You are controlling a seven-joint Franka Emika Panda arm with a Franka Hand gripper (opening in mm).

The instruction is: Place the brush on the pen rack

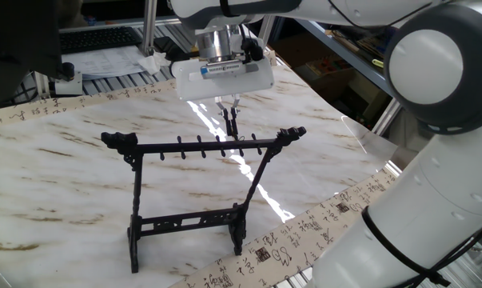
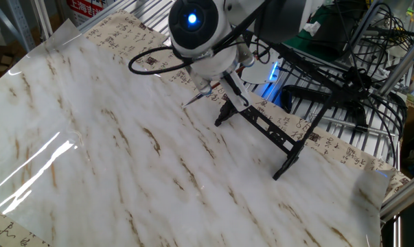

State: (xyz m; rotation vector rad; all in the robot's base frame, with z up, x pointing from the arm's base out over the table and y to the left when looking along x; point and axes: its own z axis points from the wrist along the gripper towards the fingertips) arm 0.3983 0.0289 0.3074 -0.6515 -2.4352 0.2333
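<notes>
The black pen rack (image 1: pixel 199 147) stands on the marble table, its pegged top bar running left to right. My gripper (image 1: pixel 228 102) hangs just behind and above the bar's right half, shut on the thin dark brush (image 1: pixel 231 122). The brush points down, its lower end level with the bar, between two pegs. In the other fixed view the arm's joint hides the fingers. There the brush (image 2: pixel 195 100) sticks out slantwise towards the lower left, next to the far end of the rack (image 2: pixel 272 132).
Strips of calligraphy paper (image 1: pixel 304 232) line the table edges. A keyboard and papers (image 1: pixel 97 38) lie beyond the far edge. Cables and a metal frame (image 2: pixel 344 41) crowd the side behind the rack. My arm's large joints (image 1: pixel 432 72) loom at the right.
</notes>
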